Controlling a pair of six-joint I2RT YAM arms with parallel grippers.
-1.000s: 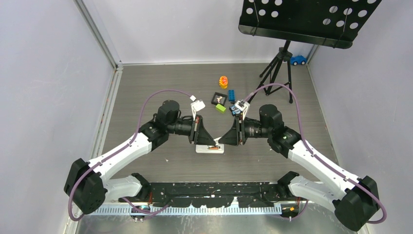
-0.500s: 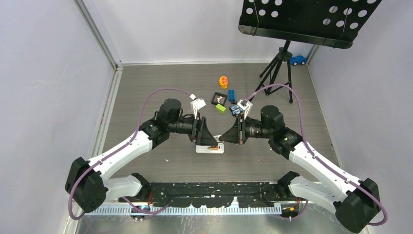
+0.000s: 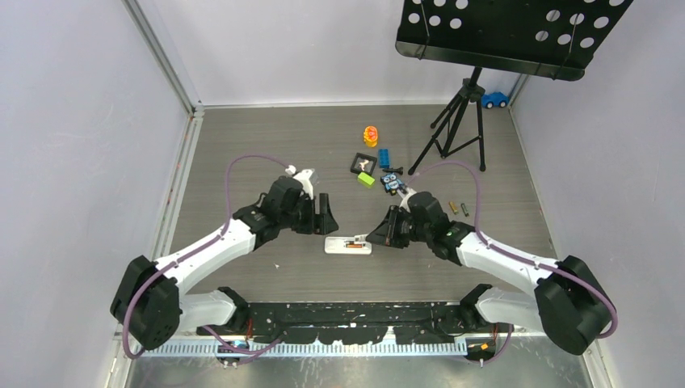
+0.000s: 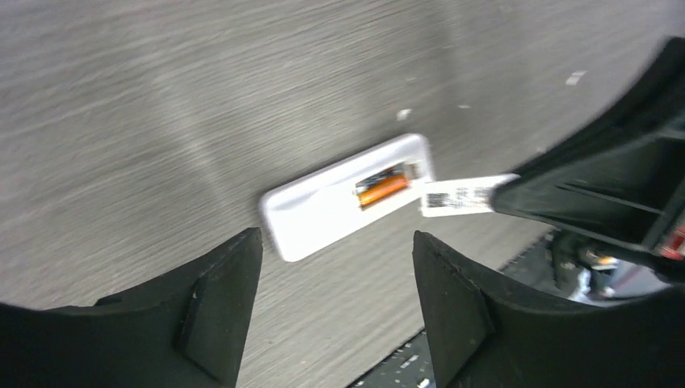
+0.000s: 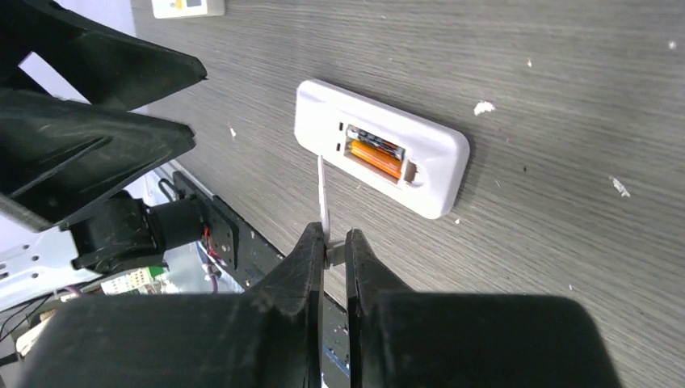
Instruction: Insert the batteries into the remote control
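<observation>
The remote control (image 3: 348, 246) lies back up on the table between the arms, also in the left wrist view (image 4: 323, 212) and the right wrist view (image 5: 428, 174). Its recess is uncovered and holds two batteries, one orange (image 5: 376, 158) and one dark (image 5: 376, 141). My right gripper (image 5: 335, 242) is shut on a thin white cover plate (image 5: 323, 198), held edge-on just off the remote's right end (image 3: 380, 234). My left gripper (image 4: 337, 242) stands open and empty, back from the remote's left end (image 3: 325, 213). Two loose batteries (image 3: 458, 207) lie to the right.
Small toys sit behind the arms: an orange figure (image 3: 371, 135), a black square tray (image 3: 363, 164), a green block (image 3: 367, 179), a blue block (image 3: 384, 157). A black tripod stand (image 3: 460, 121) and a blue car (image 3: 494, 99) are at the back right.
The left gripper opened and drew back left from the remote. The right gripper closed on the white cover plate and dropped lower beside the remote's right end.
</observation>
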